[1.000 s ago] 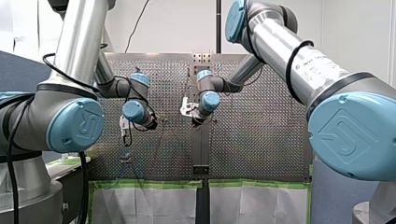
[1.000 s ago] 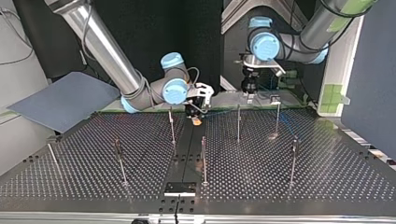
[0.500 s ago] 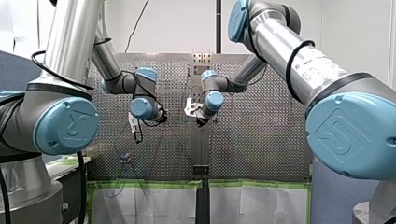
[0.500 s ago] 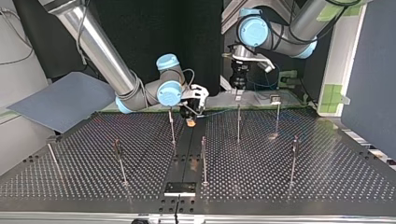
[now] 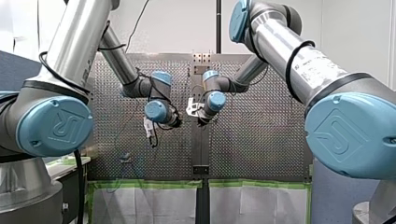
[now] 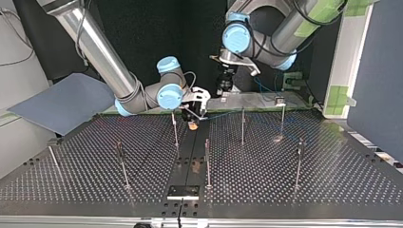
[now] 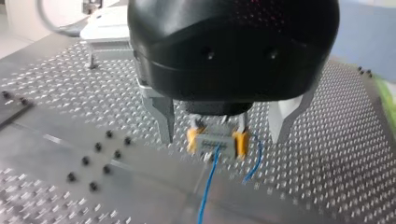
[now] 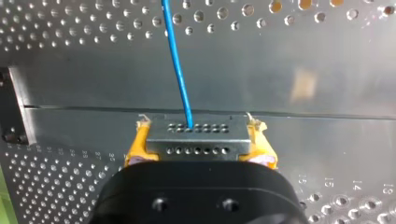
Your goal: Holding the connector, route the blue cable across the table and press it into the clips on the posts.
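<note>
Our right jaws clamped on the connector [image 8: 197, 138] | blue cable [image 8: 177, 60] leaves it | our left jaws apart over counter [image 7: 56, 88]

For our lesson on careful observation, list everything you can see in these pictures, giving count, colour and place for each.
table: one, silvery perforated metal, under everything.
posts: seven countable, thin metal, upright across the table.
connector: one, grey, between my right hand's yellow pads.
blue cable: one, runs from the connector ahead over the table.
sheet: one, slate blue, beyond the table at the top view's left.
green tape: patches, on the panel at the top view's right.
plate: one, black, at the table's near edge in the top view.
my right arm, my left arm: silver, light-blue caps.
my right hand: shut on the connector.
my left hand: black, metal fingers, open, facing the connector.
</note>
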You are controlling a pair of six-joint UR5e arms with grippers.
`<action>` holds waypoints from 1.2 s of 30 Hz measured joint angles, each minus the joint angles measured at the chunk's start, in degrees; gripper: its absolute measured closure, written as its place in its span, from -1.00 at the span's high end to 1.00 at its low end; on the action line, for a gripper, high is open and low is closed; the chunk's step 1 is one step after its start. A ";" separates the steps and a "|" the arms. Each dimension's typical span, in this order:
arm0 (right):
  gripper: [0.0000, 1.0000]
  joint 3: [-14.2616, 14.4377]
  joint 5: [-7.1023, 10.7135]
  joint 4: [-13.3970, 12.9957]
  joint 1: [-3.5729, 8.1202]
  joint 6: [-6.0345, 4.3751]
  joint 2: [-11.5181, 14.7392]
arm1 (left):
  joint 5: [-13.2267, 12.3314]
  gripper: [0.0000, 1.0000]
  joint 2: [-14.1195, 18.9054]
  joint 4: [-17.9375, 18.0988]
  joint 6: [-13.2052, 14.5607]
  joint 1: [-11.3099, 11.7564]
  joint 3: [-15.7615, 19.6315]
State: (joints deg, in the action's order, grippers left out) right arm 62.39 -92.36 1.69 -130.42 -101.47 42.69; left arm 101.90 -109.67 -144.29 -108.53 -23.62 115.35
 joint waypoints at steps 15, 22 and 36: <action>-1.00 0.01 0.76 -0.03 0.12 0.02 0.00 | 4.27 0.99 -7.50 0.66 -0.35 0.09 -8.05; -1.00 0.01 0.78 -0.08 0.12 0.03 -0.01 | 4.80 0.99 -8.14 0.98 -0.28 1.07 -11.49; -1.00 -0.01 1.12 -0.12 0.16 0.04 -0.01 | 2.82 0.99 -14.19 -1.48 -0.08 2.21 -16.45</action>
State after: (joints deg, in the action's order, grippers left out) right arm 62.37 -91.24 1.57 -130.26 -101.43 42.68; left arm 104.73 -123.85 -145.76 -108.61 -21.41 98.90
